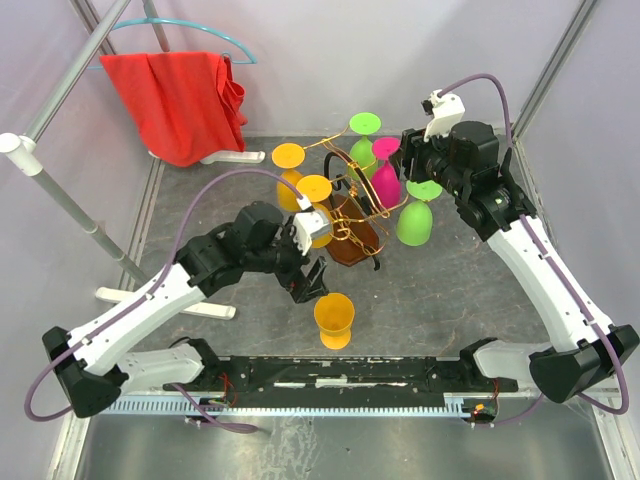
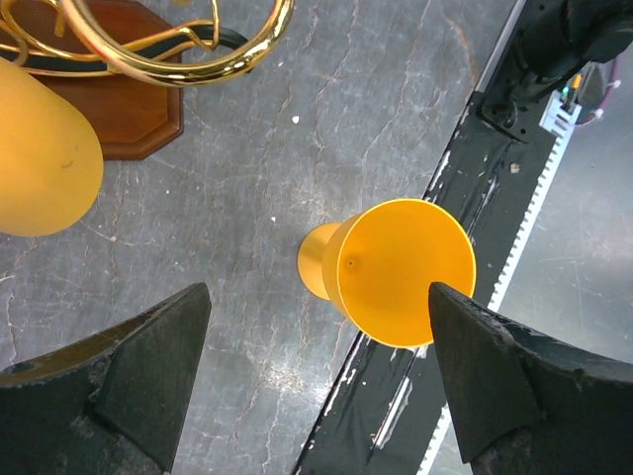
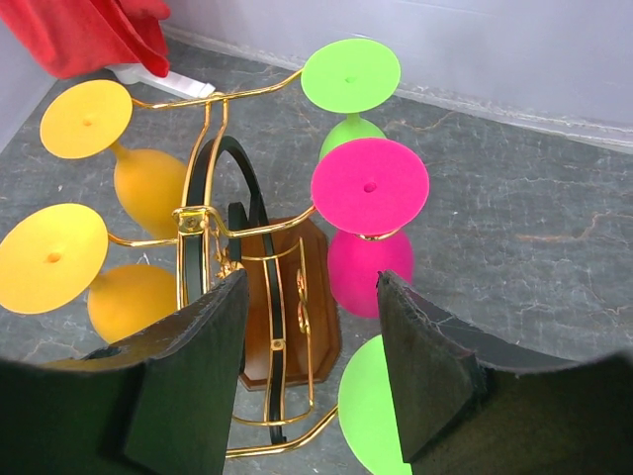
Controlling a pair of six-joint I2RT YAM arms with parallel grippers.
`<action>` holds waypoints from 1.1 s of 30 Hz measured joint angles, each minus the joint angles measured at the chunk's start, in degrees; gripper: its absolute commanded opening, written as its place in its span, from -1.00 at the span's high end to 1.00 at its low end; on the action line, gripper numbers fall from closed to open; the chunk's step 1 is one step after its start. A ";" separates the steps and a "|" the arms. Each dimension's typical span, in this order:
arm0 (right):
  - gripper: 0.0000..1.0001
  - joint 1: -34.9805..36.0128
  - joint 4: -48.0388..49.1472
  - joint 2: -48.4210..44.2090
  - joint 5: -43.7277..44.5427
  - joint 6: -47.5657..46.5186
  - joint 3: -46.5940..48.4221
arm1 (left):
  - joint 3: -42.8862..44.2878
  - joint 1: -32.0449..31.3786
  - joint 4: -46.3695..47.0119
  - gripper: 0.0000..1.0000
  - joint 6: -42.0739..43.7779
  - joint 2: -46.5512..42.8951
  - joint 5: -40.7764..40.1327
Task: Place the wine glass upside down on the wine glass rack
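My left pincer (image 1: 312, 281) hangs empty, jaws apart, close by the orange wine glass (image 1: 334, 318), which stands upright on the grey table (image 1: 450, 300) apart from the wine glass rack (image 1: 354, 240); my right pincer (image 1: 411, 160), also spread and empty, hovers by the rack. The glass looks smooth matt plastic, a tapered bowl on a short stem, so my grip could slide or a nudge topple it; the thin gold wire arms (image 3: 227, 97) are crowded with hung glasses (image 3: 369, 188), easily knocked
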 measured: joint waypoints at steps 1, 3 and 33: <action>-0.25 0.00 0.02 0.00 0.15 -0.02 0.00 | -0.07 -0.66 0.02 -0.91 -0.13 0.57 -0.76; -0.25 0.00 0.00 0.00 0.46 -0.09 0.00 | -0.24 -1.86 0.04 -0.90 -0.33 1.66 -2.32; -0.25 0.00 -0.39 -0.59 1.18 -3.19 -0.02 | -1.64 -10.73 0.26 0.56 -0.59 11.98 -14.05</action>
